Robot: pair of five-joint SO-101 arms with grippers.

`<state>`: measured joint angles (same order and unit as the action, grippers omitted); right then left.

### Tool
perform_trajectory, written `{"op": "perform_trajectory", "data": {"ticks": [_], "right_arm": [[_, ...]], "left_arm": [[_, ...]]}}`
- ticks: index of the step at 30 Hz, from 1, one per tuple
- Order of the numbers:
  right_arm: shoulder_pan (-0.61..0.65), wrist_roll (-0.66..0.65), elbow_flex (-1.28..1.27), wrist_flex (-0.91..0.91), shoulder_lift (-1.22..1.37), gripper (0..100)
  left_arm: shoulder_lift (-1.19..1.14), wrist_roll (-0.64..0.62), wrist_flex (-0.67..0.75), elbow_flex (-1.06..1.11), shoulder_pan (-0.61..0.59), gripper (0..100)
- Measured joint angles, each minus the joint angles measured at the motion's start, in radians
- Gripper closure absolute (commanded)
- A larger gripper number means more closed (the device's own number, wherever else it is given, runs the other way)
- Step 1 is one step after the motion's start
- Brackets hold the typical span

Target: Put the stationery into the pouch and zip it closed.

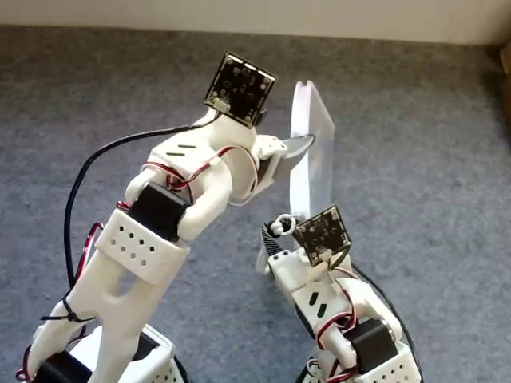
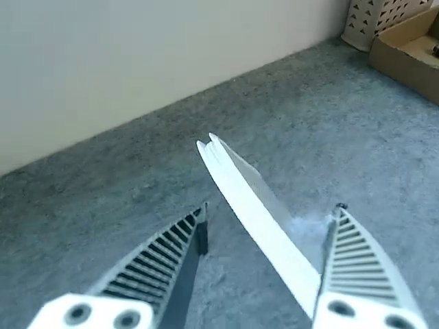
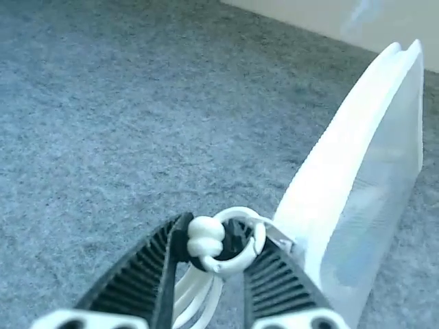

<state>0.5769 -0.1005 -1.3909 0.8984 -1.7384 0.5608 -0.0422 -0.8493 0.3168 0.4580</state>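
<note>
A translucent white pouch (image 1: 310, 140) stands on its long edge on the grey carpet. Its upper edge (image 2: 250, 195) runs between the spread fingers of my left gripper (image 2: 271, 210) and lies close to one finger (image 2: 350, 250). The left gripper (image 1: 294, 148) is open, at the middle of the pouch's side. At the pouch's near end, my right gripper (image 3: 219, 240) is shut on the white zipper pull ring (image 3: 236, 236) with its knotted cord. The pouch (image 3: 363, 178) stretches away from it. In the high view the right gripper (image 1: 279, 228) sits at the pouch's near corner. No stationery is visible.
Grey carpet (image 1: 415, 199) covers the whole surface, ending at a pale wall (image 2: 137, 62) beyond the pouch. A cardboard box (image 2: 411, 55) and a patterned white basket (image 2: 374, 20) stand by the wall. A black cable (image 1: 88, 175) trails behind the left arm.
</note>
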Motion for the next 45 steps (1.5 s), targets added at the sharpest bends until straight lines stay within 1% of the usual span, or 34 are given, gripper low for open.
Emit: {"op": "perform_trajectory", "data": {"ticks": [6, 10, 13, 16, 19, 22, 26, 28, 31, 36, 45], "right_arm": [[-0.008, 0.0, 0.0, 0.0, 0.0, 99.3], [-0.044, 0.0, 0.0, 0.0, -0.002, 99.3], [-0.055, 0.0, 0.0, 0.0, -0.003, 99.3], [-0.058, 0.0, 0.0, 0.0, -0.003, 99.3], [-0.058, -0.003, 0.0, 0.017, -0.003, 99.3], [-0.041, -0.003, 0.0, 0.051, -0.003, 99.3], [0.006, -0.006, 0.0, 0.097, -0.003, 99.3], [0.02, -0.009, 0.0, 0.115, -0.003, 99.3], [0.023, -0.009, 0.0, 0.121, -0.003, 99.3], [0.026, -0.009, 0.0, 0.121, -0.003, 99.3], [0.026, -0.009, 0.0, 0.123, -0.003, 99.3]], "left_arm": [[0.0, 0.087, -0.112, 0.0, 0.002, 73], [0.021, 0.1, -0.164, 0.0, -0.095, 73], [0.091, 0.1, -0.201, 0.0, -0.158, 73], [0.164, 0.095, -0.226, 0.0, -0.189, 73], [0.193, 0.009, -0.229, 0.012, -0.196, 73], [0.193, -0.08, -0.186, 0.091, -0.192, 73], [0.14, -0.169, -0.049, 0.209, -0.198, 73], [0.089, -0.212, 0.009, 0.236, -0.199, 73], [0.028, -0.262, 0.048, 0.239, -0.186, 73], [-0.055, -0.31, 0.081, 0.245, -0.118, 73], [-0.253, -0.315, 0.101, 0.245, -0.117, 73]]}}
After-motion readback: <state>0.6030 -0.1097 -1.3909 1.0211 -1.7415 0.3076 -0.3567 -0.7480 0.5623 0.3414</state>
